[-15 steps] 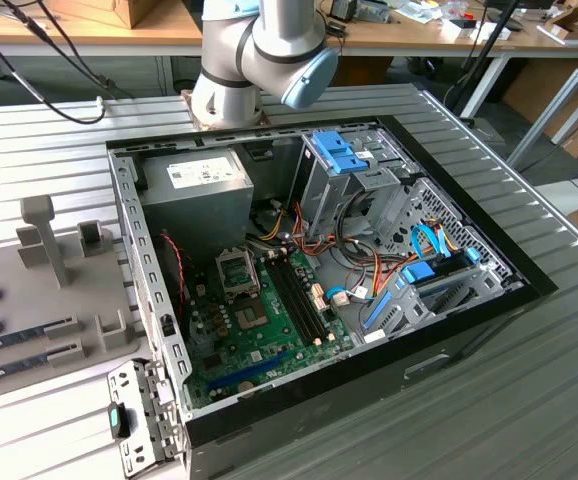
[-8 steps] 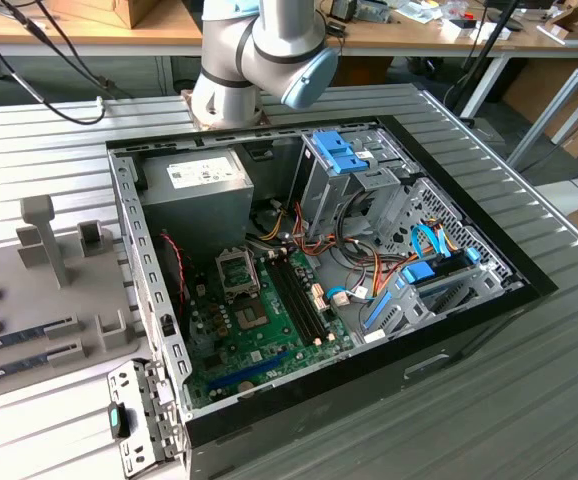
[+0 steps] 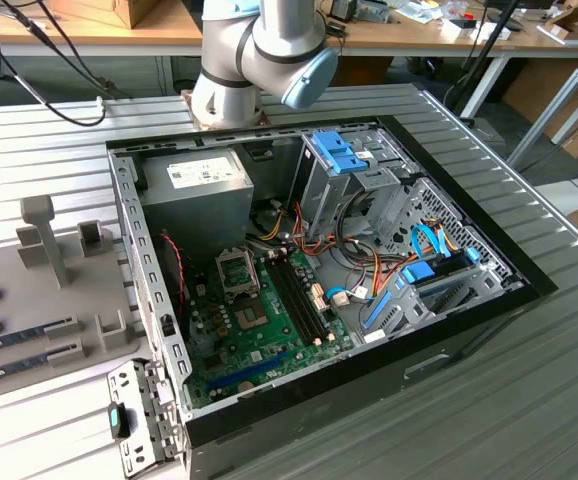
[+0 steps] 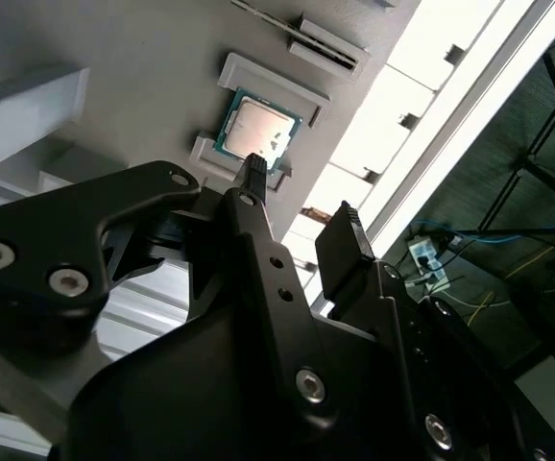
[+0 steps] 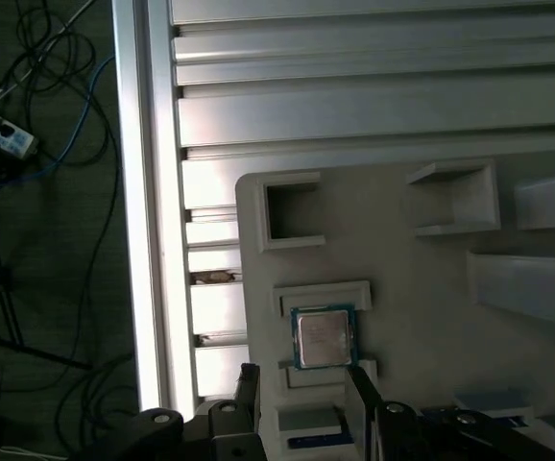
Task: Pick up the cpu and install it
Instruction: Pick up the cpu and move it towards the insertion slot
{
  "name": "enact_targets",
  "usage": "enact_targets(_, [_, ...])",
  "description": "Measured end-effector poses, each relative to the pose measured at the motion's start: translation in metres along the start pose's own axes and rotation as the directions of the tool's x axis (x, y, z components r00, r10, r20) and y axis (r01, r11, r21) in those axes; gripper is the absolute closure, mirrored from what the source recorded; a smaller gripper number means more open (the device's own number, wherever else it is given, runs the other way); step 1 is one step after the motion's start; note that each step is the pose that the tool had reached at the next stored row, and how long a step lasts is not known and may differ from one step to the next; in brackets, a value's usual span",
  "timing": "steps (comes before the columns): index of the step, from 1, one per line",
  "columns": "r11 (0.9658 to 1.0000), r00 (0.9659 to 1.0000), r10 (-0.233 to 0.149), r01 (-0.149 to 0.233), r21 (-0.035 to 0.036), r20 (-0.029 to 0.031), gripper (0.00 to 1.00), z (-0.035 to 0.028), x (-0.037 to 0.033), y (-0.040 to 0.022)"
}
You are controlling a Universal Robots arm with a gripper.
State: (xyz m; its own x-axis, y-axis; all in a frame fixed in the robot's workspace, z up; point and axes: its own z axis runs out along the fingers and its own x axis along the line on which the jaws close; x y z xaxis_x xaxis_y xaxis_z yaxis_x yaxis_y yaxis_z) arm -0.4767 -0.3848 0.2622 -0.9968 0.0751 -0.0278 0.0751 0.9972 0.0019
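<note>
Gripper (image 5: 301,375) jaws part open, gripping nothing, hovering just above cpu (image 5: 324,338). Cpu lies flat, metal top up, in bracketed recess of grey holder tray (image 5: 431,288). Tray sits beside open computer case (image 3: 319,280).

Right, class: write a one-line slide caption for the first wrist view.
Open gripper hovers by the cpu, seated in its slot on the grey tray.

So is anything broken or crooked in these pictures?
Nothing stands out. The cpu lies flat and square in its slot on the grey holder tray, and the open gripper hangs near it and looks clear of it.
</note>
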Motion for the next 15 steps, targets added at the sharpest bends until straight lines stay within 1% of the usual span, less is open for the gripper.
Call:
enact_targets(8, [1.0000, 1.0000, 0.000, 0.000, 0.0001, -0.0002, 0.52, 0.0031, -0.0027, 0.0002])
enact_targets(15, [1.0000, 1.0000, -0.001, 0.001, 0.0000, 0.0000, 0.52, 0.0076, -0.0054, 0.0004])
